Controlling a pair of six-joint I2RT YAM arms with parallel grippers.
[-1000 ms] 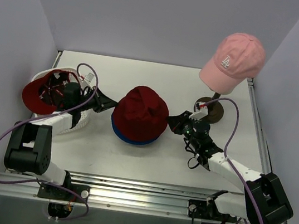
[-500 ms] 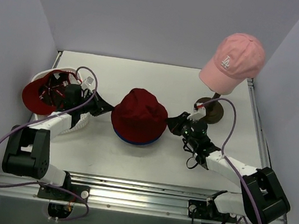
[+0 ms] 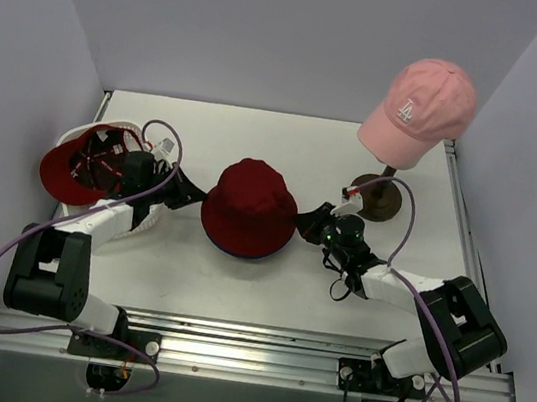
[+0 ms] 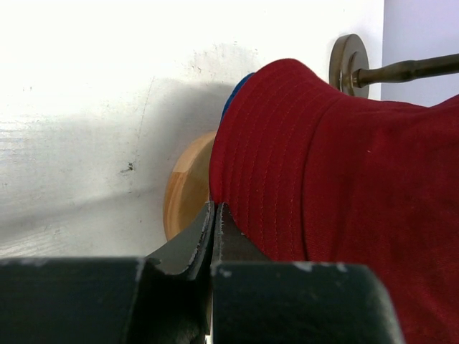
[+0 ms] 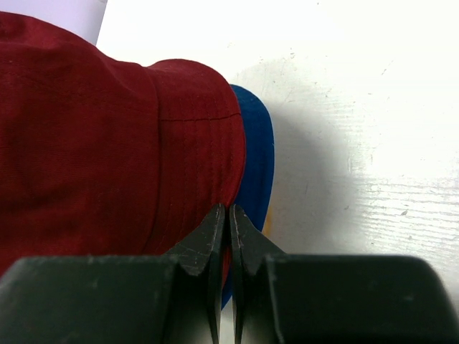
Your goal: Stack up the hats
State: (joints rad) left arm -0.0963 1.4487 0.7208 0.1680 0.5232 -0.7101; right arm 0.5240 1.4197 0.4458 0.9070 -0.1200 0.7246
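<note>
- The dark red bucket hat [image 3: 249, 206] sits in the middle of the white table [image 3: 287, 143], and I take it as the reference for all places.
- Under it is the blue bucket hat [image 5: 257, 150]. Only a strip of blue brim shows below the dark red brim on the right side, and a small bit on the left side.
- Below these two hats, the left wrist view shows a part of a wooden stand [image 4: 188, 188], round and light brown.
- The left gripper [image 3: 194, 193] is at the left edge of the dark red bucket hat. Its fingers are clenched together, pinching the edge of the brim.
- The right gripper [image 3: 304, 222] is at the opposite, right edge of the same hat. It is also clenched, with the brim edge between its fingertips.
- The red cap [image 3: 77, 164] lies well to the left of the dark red bucket hat. It is upside down, resting on a white mesh basket [image 3: 140, 217].
- The pink cap [image 3: 418, 110], with a white LA logo, is to the far right of the dark red bucket hat. It is raised on a pole stand [image 3: 378, 199] with a dark round base.
</note>
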